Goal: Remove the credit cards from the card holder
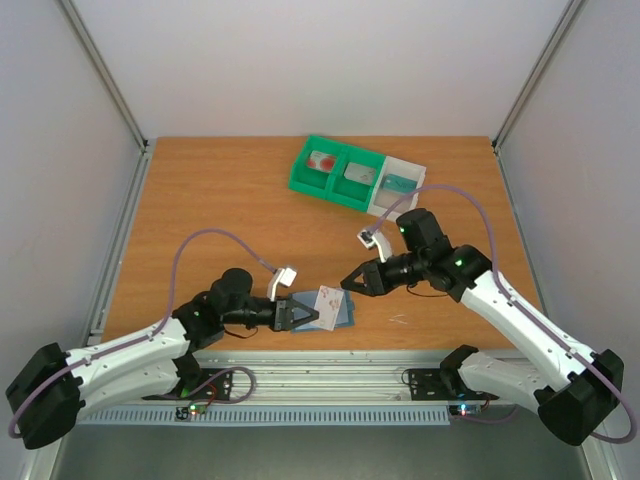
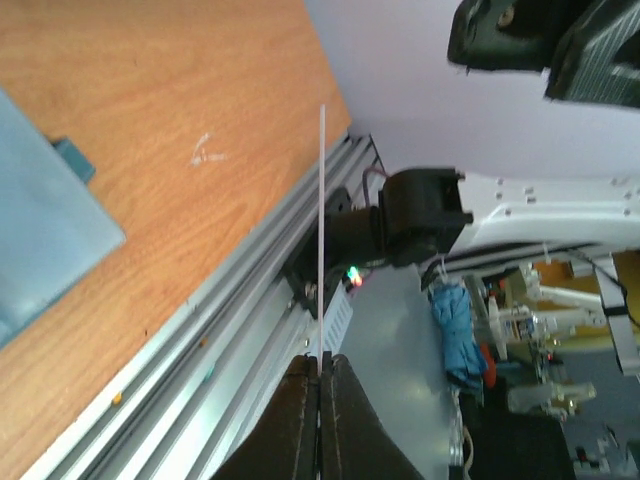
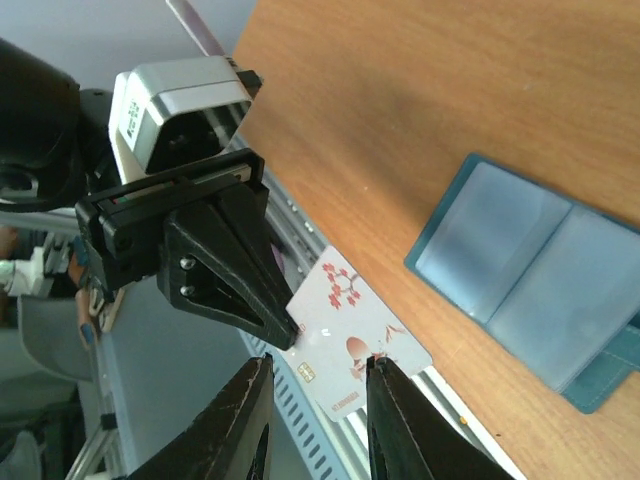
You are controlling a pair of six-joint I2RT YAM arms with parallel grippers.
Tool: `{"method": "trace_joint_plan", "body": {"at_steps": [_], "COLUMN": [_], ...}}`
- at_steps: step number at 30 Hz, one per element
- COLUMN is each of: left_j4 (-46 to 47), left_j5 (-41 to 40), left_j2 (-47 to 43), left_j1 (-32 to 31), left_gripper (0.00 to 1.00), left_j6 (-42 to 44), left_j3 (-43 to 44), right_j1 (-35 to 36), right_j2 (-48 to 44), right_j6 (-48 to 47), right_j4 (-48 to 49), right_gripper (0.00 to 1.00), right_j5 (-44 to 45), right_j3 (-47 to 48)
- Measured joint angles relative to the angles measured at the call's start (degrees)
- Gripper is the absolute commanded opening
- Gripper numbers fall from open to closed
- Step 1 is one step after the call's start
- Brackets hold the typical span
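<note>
STEP: one card out | left pincer (image 2: 320,365) clamps white rectangular plastic card with red marks (image 3: 350,345), held off the wooden bench (image 1: 230,200) | right pincer (image 3: 320,365) narrowly parted, empty, near it | blue-grey bifold card holder (image 3: 540,290) lies open on bench | NEXT: likely carry card to green plastic tray (image 1: 318,188).

- The desk (image 1: 220,200) lies bare between my claws and the tray (image 1: 300,183) at the far side. There is wide room to pass there, and over the whole left half.
- My left claw (image 1: 310,318) and right claw (image 1: 348,281) meet almost tip to tip near the front edge. The card (image 1: 328,299) pinched in the left one fills the gap between them.
- The holder (image 1: 345,312) lies open and flat just under that card, low enough to pass over.
- A rail (image 1: 330,372) runs along the front, just beside the holder.
- Walls (image 1: 60,180) close the left, right and far sides.
</note>
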Motion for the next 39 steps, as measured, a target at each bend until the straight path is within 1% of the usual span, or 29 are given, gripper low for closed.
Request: {"method": "trace_joint_plan", "body": {"at_steps": [4, 10, 14, 18, 24, 30, 34, 36, 39], "left_j4": [-3.4, -4.7, -5.5, -6.9, -8.7, -10.6, -11.3, -11.5, -11.6], "left_j5": [3.4, 7.0, 8.3, 9.0, 9.6, 9.6, 10.3, 10.7, 10.9], "left_j2": [-0.1, -1.5, -2.6, -4.5, -8.2, -10.5, -10.6, -10.6, -10.8], "left_j1": [0.0, 0.0, 0.0, 0.0, 0.0, 0.0, 0.0, 0.0, 0.0], "left_gripper": [0.0, 0.0, 0.01, 0.0, 0.0, 0.0, 0.0, 0.0, 0.0], "left_j6": [1.8, 2.9, 3.2, 3.6, 4.1, 4.8, 5.4, 5.4, 5.6], "left_j3": [0.0, 0.0, 0.0, 0.0, 0.1, 0.1, 0.6, 0.8, 0.8], "right_j1": [0.3, 2.1, 4.7, 5.7, 6.3, 6.8, 6.8, 6.8, 6.8], "right_j2": [1.9, 4.4, 7.1, 8.0, 8.1, 7.8, 7.8, 7.8, 7.8], "right_j6": [-0.9, -1.8, -2.7, -3.7, -4.5, -4.7, -4.7, -4.7, -4.7], "right_j4": [-0.2, -0.2, -0.8, -1.7, -1.8, -1.0, -0.3, -0.1, 0.2], "right_gripper": [0.27, 0.28, 0.31, 0.33, 0.29, 0.18, 0.21, 0.21, 0.12], "right_j5": [-2.6, -5.4, -5.7, -5.7, -7.2, -10.4, -12.0, -12.6, -13.3], "right_j3": [0.0, 0.0, 0.0, 0.0, 0.0, 0.0, 0.0, 0.0, 0.0]}}
